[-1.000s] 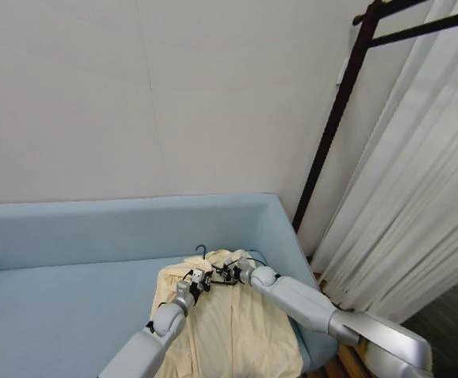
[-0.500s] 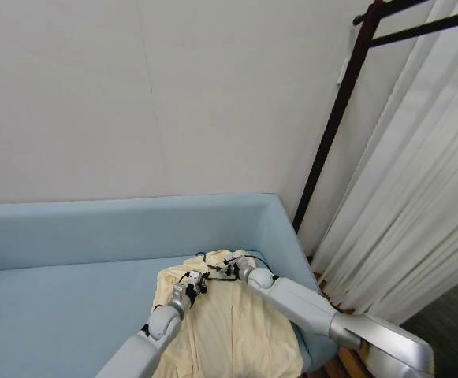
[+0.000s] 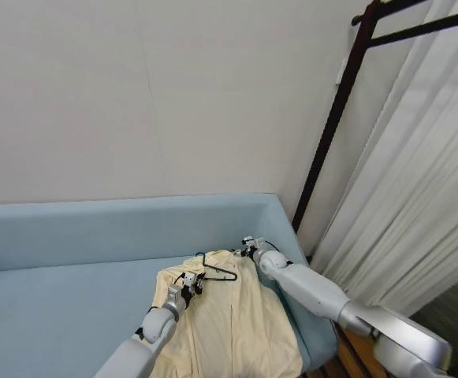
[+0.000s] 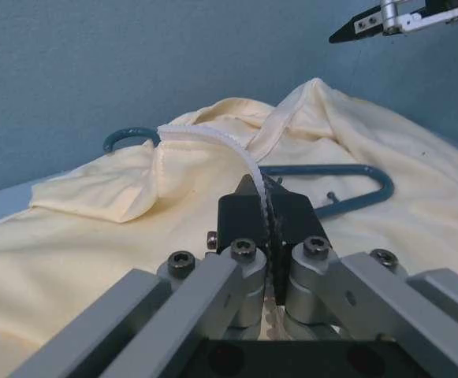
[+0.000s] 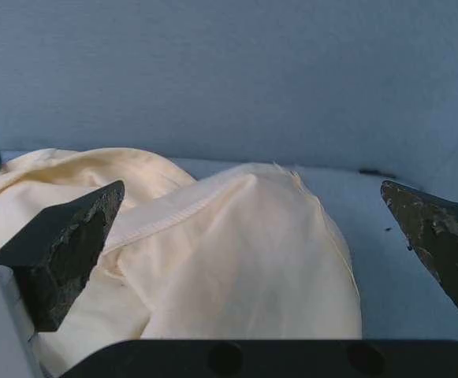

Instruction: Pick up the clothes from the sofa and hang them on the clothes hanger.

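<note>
Grips cream shirt [image 3: 230, 323] collar trim in left tool [image 3: 189, 281], lower centre; holds right tool [image 3: 248, 247] wide open near hanger [image 3: 219, 272], mid-frame.

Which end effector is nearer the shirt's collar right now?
Left. The left end effector is shut on the collar; the right end effector is open, hovering apart from it over the shirt near the sofa backrest.

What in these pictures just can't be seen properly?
Hanger: left wrist view, its middle lies under the yellow garment.
Clothes rack: head view, top cut off by the picture's edge, foot hidden behind the sofa.
The yellow garment's lower end: head view, cut off by the bottom edge.
</note>
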Available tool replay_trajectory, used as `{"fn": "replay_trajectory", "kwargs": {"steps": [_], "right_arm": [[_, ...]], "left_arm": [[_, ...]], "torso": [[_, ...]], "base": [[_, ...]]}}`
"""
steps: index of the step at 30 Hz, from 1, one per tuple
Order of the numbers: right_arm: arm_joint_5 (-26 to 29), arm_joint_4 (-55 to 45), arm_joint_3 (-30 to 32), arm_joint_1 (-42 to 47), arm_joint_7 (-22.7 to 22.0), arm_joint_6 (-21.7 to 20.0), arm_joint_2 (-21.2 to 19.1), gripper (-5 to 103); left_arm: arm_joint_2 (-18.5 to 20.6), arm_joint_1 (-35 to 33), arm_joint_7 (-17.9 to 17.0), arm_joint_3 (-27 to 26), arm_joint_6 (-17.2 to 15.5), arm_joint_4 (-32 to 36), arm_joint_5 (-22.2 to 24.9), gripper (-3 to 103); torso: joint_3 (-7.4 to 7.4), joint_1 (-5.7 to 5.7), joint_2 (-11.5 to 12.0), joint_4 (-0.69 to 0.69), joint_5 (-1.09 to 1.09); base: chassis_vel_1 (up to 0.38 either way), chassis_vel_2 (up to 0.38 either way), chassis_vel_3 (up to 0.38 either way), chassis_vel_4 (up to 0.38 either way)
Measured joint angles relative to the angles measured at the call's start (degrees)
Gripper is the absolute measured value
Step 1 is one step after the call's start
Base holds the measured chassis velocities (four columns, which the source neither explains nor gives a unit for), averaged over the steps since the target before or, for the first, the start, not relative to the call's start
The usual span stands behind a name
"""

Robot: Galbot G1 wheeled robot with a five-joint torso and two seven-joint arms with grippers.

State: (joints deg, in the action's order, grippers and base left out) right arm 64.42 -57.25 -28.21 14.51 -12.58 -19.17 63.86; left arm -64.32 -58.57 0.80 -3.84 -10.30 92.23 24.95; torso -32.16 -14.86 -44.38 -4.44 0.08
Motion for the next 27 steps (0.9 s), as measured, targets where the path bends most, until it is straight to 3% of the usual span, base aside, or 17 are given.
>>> {"fn": "replay_trajectory", "kwargs": {"steps": [5, 13, 17, 27], "right_arm": [[3.39, 3.56, 3.39, 1.53, 0.26, -1.75, 0.64, 100], [4.42, 4.38, 4.20, 3.15, 2.62, -1.88, 0.69, 102], [3.65, 5.12, 4.21, 3.44, 3.37, -1.69, 1.31, 97], [1.10, 6.72, 4.36, 5.09, 4.23, -0.32, 3.14, 66]], "left_arm": [[0.50, -0.24, 0.65, 0.20, -0.01, -0.34, -0.72, 1], [-0.01, 0.30, 0.72, 1.15, -0.05, -1.16, -0.95, 1], [-0.19, 0.56, 0.69, 1.31, -0.09, -1.41, -1.00, 1], [0.46, 0.27, 0.58, 0.83, -0.03, -0.86, -0.92, 1]], "torso": [[0.00, 0.00, 0.00, -0.05, 0.00], [0.00, 0.00, 0.00, -0.03, 0.00], [0.00, 0.00, 0.00, -0.03, -0.01], [0.00, 0.00, 0.00, -0.03, 0.00]], "base": [[0.000, 0.000, 0.000, 0.000], [0.000, 0.000, 0.000, 0.000], [0.000, 0.000, 0.000, 0.000], [0.000, 0.000, 0.000, 0.000]]}}
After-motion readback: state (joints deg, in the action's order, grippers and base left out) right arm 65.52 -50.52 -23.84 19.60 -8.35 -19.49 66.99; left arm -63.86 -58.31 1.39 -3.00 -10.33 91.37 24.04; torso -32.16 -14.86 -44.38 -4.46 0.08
